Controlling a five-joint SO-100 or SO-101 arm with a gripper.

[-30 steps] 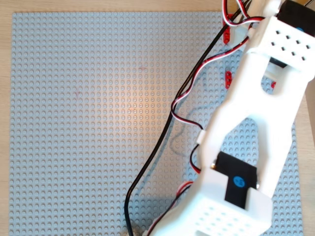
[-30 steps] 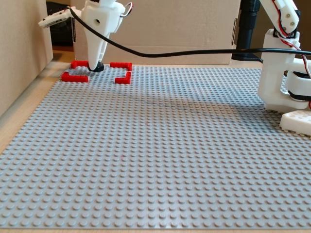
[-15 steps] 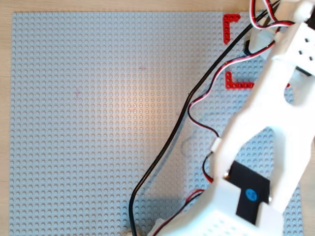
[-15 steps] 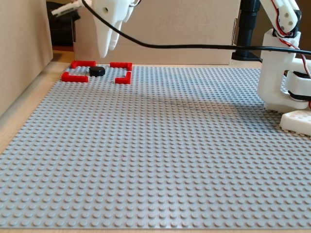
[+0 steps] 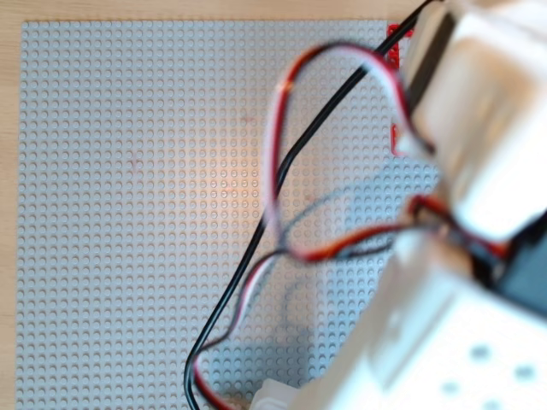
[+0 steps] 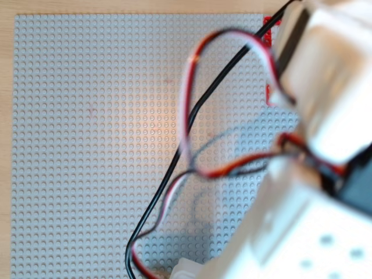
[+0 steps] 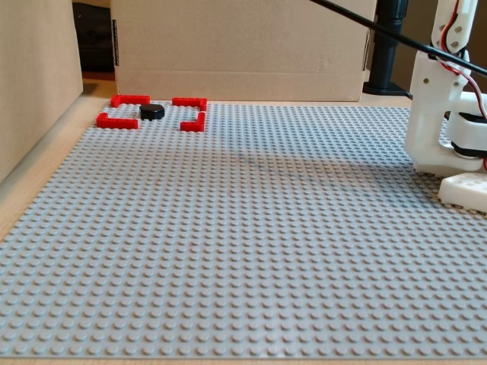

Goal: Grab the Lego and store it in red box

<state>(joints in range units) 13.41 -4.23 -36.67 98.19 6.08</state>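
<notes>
Fingers could not be seen in any view, so their grip was unknown. Arm stood at the right. Lego sat inside the red box (likely stored), far across the baseplate.

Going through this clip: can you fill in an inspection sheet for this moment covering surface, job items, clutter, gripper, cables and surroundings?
Surface: grey studded baseplate on a pale wooden table; bare except at its far left corner in the fixed view.
Job items: small glossy black Lego piece lies inside the red box outline of red corner brackets. In both overhead views only red slivers show beside the arm.
Clutter: nothing seen.
Gripper: not in view; the white arm body fills the right of both overhead views, its base at the right of the fixed view.
Cables: black cable and red-white wires loop over the plate.
Surroundings: cardboard walls behind and at the left.
</notes>
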